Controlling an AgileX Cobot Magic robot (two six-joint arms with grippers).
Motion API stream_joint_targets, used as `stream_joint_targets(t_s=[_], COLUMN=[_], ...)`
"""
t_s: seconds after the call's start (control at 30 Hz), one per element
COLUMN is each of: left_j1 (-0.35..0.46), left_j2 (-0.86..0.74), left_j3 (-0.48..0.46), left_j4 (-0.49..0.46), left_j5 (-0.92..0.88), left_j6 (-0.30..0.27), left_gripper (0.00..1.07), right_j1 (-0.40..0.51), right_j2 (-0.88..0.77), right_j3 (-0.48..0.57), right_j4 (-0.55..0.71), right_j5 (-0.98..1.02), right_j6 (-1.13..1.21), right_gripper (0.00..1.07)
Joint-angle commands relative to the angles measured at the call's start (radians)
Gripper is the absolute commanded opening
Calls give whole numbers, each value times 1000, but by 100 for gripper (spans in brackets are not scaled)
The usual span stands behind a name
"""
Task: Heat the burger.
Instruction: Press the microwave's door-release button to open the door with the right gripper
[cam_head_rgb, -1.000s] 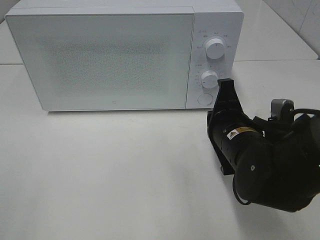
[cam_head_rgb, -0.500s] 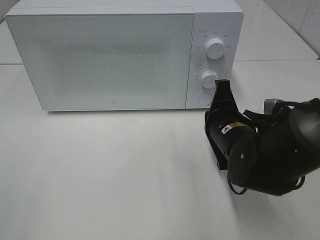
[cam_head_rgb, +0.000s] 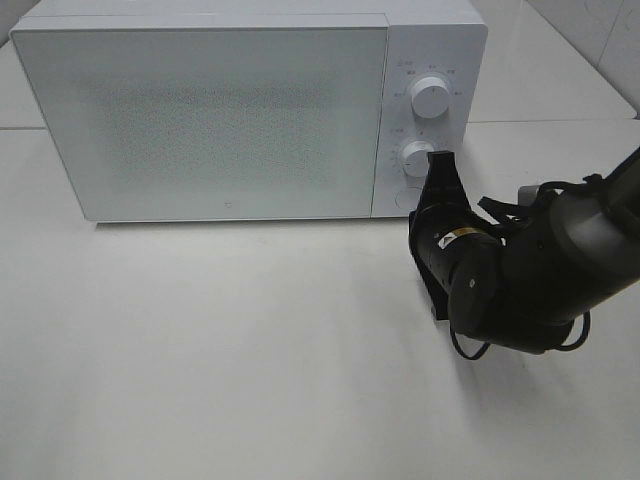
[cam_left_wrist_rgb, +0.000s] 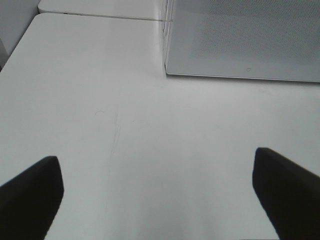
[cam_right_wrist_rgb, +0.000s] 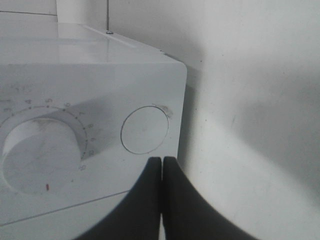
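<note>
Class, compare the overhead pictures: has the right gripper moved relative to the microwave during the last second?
Yes. The right gripper has edged forward, closer to the lower dial on the microwave, which has not shifted.

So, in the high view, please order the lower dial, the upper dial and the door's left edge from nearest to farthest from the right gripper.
From the right gripper:
1. lower dial, just beside the gripper's tip.
2. upper dial, above the lower one.
3. door's left edge, far to the left.
</note>
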Motion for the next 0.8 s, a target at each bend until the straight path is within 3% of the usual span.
stream_joint_targets(t_s=[0.03,0.43,0.8], left_j1=[2,2,2], left_j2=[-5,-5,-5], left_j3=[3,3,3], left_j4=[-4,-4,-4], left_j5=[-12,-12,-12], left_j6=[-8,-8,-8], left_gripper=[97,97,97], right_j1=[-15,-39,-39], right_j2=[13,57,85], right_j3=[-23,-94,-123], right_j4=[-24,-74,-6], right_j5=[14,13,0], right_j6=[12,11,7], right_gripper=[0,0,0])
